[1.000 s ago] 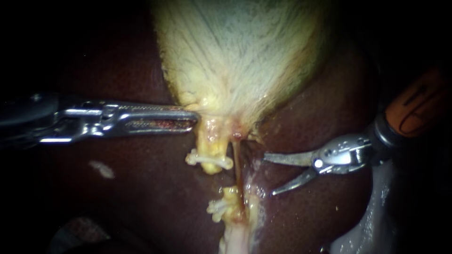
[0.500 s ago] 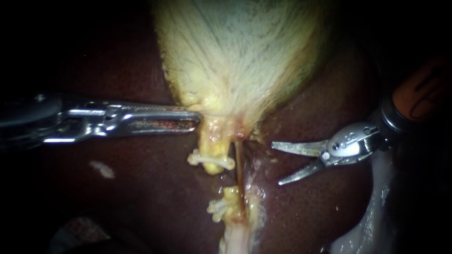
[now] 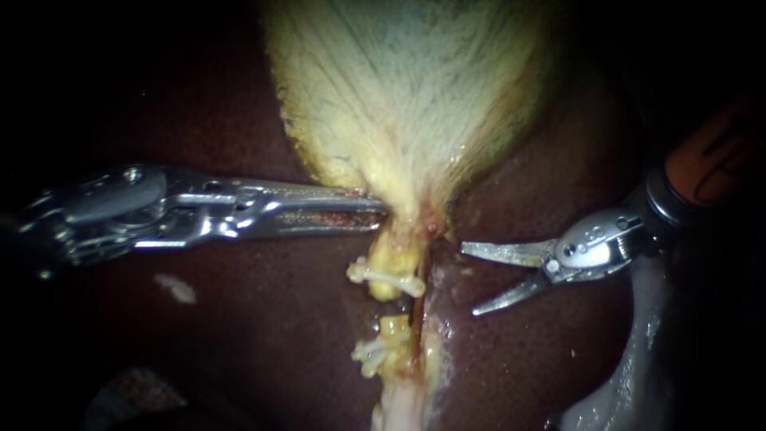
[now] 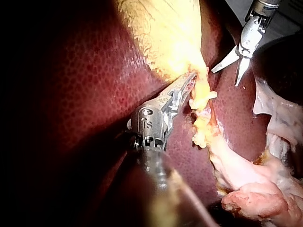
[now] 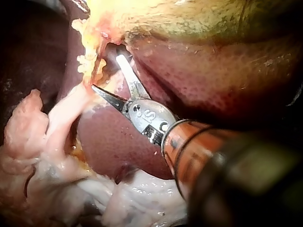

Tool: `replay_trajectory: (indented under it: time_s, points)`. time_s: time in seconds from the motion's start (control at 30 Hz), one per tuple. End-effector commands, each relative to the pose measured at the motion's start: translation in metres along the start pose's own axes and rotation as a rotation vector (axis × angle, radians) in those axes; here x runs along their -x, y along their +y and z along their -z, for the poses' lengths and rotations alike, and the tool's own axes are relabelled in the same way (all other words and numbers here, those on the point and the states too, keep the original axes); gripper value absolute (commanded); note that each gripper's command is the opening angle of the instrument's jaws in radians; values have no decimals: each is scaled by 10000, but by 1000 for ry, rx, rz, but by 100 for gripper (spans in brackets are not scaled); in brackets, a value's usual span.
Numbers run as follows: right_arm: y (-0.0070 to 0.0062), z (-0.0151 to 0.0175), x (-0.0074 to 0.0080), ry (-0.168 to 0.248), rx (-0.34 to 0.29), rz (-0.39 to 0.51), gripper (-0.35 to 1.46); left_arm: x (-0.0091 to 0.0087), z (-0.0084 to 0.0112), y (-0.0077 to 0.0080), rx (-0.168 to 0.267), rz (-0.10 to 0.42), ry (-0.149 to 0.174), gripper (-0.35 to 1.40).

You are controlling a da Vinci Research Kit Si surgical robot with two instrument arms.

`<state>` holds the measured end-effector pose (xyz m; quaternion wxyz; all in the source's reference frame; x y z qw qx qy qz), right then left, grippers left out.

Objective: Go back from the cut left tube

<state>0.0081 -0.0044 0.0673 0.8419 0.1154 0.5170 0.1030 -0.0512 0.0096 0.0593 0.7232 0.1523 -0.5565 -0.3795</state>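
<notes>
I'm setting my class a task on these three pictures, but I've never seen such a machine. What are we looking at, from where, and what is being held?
This is a surgical robot working on a pig's liver and gallbladder. One picture comes from a camera close to the tissue; the other two come from cameras on each arm. The dark red surface is the liver, the pale yellow sac the gallbladder. The left instrument, entering from the left, has its jaws shut on the gallbladder's narrow lower end. Just below is the cut left tube: two stumps with a gap between, each bearing a white clip. The right instrument has two blades that stand open, holding nothing, clear of the tube.
</notes>
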Motion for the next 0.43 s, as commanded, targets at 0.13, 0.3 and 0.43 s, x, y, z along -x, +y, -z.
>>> replay_trajectory:
  time_s: [0.13, 0.3, 0.43]
  points:
    - [0, 1, 0, 0, 0, 0, 143, 0, 0, -3, -3, -1, 1, -35]
    - [0, 1, 0, 0, 0, 0, 143, 0, 0, -3, -3, -1, 1, -35]
    - [0, 2, 1, 0, -1, 0, 143, 0, -1, -2, -4, -1, 1, -35]
